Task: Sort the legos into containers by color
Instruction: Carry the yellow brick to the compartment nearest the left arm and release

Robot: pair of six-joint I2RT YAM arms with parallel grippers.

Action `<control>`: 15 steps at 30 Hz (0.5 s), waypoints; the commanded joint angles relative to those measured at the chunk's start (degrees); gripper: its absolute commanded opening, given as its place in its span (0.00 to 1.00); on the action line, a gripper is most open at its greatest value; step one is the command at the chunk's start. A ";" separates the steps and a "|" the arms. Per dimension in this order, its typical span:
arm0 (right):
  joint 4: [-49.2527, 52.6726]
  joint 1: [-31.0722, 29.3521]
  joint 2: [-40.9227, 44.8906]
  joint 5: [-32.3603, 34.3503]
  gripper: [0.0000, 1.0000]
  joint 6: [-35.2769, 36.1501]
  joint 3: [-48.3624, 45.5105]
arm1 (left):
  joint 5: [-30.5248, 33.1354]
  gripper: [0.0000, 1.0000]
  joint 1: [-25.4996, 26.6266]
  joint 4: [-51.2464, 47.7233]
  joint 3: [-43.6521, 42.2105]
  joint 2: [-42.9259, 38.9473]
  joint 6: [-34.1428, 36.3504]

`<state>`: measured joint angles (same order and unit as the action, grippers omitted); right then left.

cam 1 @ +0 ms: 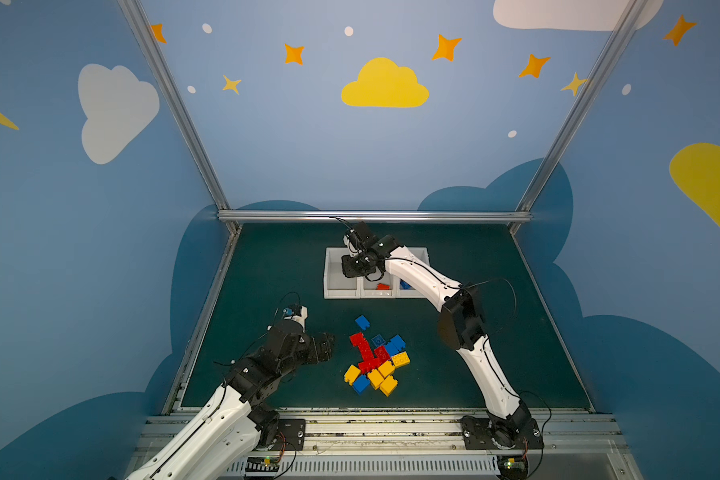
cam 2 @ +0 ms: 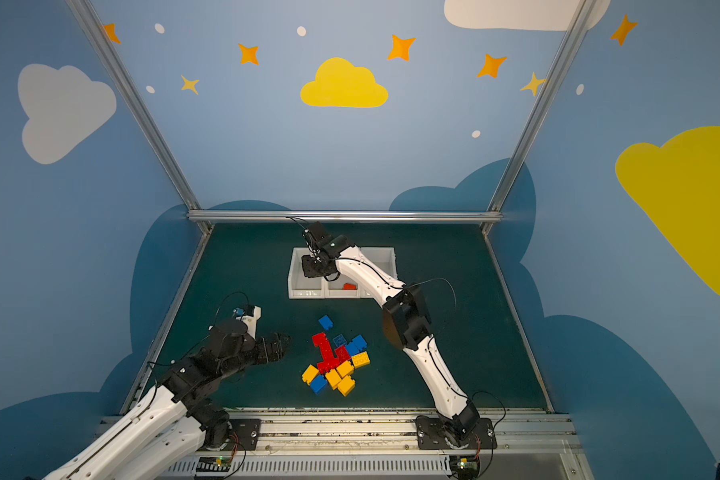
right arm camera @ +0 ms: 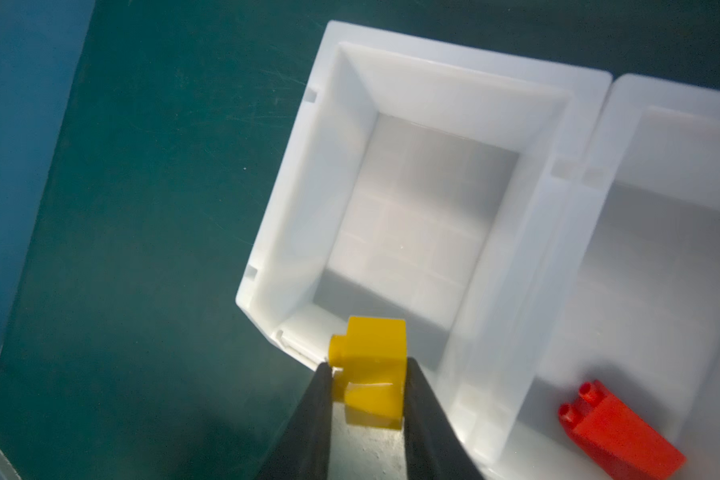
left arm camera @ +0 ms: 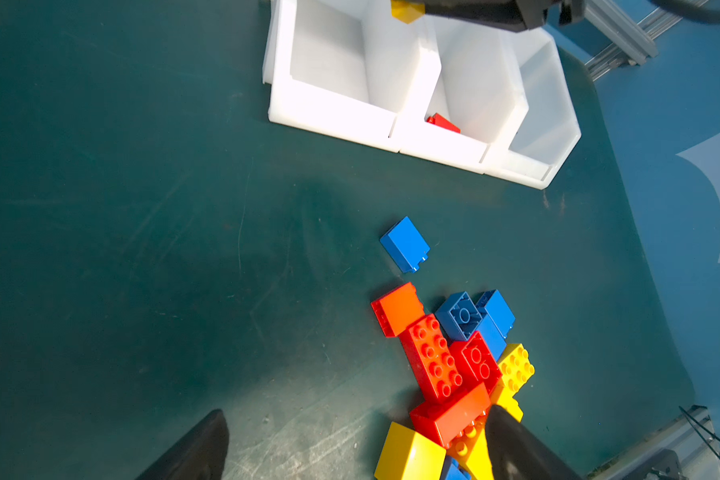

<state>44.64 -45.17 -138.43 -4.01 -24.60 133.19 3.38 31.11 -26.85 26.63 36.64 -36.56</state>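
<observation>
- Dark green matting (cam 1: pixel 267 291) covers the work surface, closed in by blue walls painted with clouds and stars and framed by aluminium rails.
- Three white bins stand side by side near the far edge: the left bin (right arm camera: pixel 412 104), the middle bin (left arm camera: pixel 441 145) and the right bin (left arm camera: pixel 558 137).
- The right gripper (right arm camera: pixel 368 399) hangs over the near corner of the left bin, its two dark fingers (right arm camera: pixel 312 424) pressed against either side of a yellow brick (right arm camera: pixel 371 365); the brick sits clamped between them above the bin's rim, and nothing else lies in that bin.
- In the left wrist view the same yellow brick shows as a small corner under the right arm, above the bins.
- A red brick (right arm camera: pixel 620 432) lies in the middle bin, near its front wall.
- In a top view a blue brick (cam 1: pixel 405 284) shows in the right bin, partly hidden by the right arm.
- The left gripper (cam 1: pixel 325 347) hovers low over the mat just beside the pile of bricks (cam 1: pixel 377 361), jaws spread wide and holding nothing; its fingers (left arm camera: pixel 196 449) frame the near end of the pile.
- The pile mixes red, yellow and blue bricks, touching and overlapping, in the middle of the mat.
- One lone blue brick (left arm camera: pixel 405 244) lies apart from the pile, between it and the bins.
</observation>
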 commanded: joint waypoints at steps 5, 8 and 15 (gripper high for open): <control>-2.10 -0.22 -0.99 -0.76 0.52 -0.36 1.85 | 0.16 0.97 -0.17 -1.47 -0.84 -1.56 -0.74; -1.93 -0.27 0.32 -0.09 0.54 -0.18 1.58 | -0.55 0.97 -0.11 -0.90 -1.04 -1.47 -0.50; -4.88 -0.25 9.90 0.72 0.55 -0.48 -6.75 | -2.16 0.96 -0.17 0.96 0.15 1.63 1.24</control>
<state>41.78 -45.17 -136.33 -4.10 -24.82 129.82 2.61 31.11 -26.89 26.46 37.23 -36.40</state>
